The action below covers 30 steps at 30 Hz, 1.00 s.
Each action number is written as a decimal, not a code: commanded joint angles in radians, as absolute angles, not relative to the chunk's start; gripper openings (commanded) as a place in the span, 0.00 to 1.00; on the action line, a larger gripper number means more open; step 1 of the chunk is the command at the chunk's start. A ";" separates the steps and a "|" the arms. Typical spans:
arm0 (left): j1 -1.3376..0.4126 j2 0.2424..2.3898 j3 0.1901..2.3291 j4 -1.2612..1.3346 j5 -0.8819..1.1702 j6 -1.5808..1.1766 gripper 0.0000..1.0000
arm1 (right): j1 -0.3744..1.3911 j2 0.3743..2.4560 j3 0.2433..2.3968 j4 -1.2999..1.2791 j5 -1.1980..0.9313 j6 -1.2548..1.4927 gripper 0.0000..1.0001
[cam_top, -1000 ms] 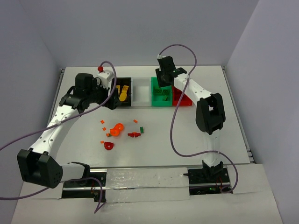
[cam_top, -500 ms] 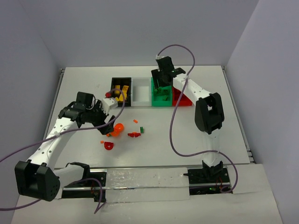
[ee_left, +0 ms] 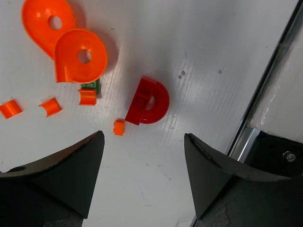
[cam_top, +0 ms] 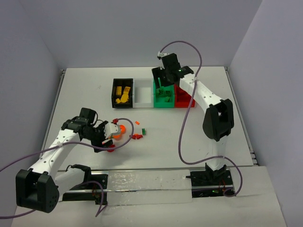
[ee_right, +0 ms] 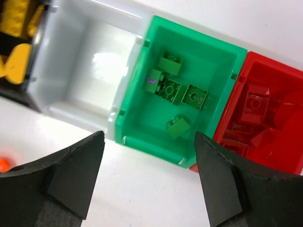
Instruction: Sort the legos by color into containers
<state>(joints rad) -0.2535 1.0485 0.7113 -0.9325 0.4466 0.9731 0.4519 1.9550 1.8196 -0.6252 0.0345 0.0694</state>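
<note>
Loose legos lie near my left gripper [ee_left: 143, 137], which is open and empty just above the table. Ahead of its tips are a red D-shaped piece [ee_left: 149, 100], two orange round pieces [ee_left: 80, 61] and small orange bits [ee_left: 119, 127]. From above, the left gripper [cam_top: 109, 141] hangs over this pile, with red [cam_top: 136, 136] and green [cam_top: 143, 132] pieces to its right. The containers stand in a row: black bin [cam_top: 114, 92], white bin [cam_top: 143, 106], green bin [cam_top: 164, 107], red bin [cam_top: 182, 106]. My right gripper [ee_right: 149, 137] is open above the green bin, holding nothing.
Green bricks [ee_right: 182, 92] lie in the green bin, red ones [ee_right: 255, 106] in the red bin [ee_right: 284, 163], yellow ones [cam_top: 124, 92] in the black bin. The white bin [ee_right: 42, 90] holds nothing. A metal rail [ee_left: 265, 90] runs close beside the left gripper.
My left arm has swung from the black bin back down to the loose pile, jaws narrowing a little. My right gripper has opened wide over the green bin.
</note>
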 commanded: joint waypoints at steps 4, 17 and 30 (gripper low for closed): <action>-0.250 1.098 0.681 -0.843 0.495 1.103 0.72 | 0.450 1.765 1.751 -0.635 -0.103 0.033 0.96; -0.253 1.218 0.677 -0.761 0.557 1.126 0.59 | 0.379 1.706 1.740 -0.682 -0.162 0.028 0.98; -0.276 1.296 0.617 -0.675 0.526 1.123 0.58 | 0.321 1.697 1.729 -0.695 -0.190 0.023 0.98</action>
<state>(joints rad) -0.2681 1.2769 0.6289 -0.7340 0.5018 1.1042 0.3310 1.7412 1.7401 -0.6819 -0.1708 0.0337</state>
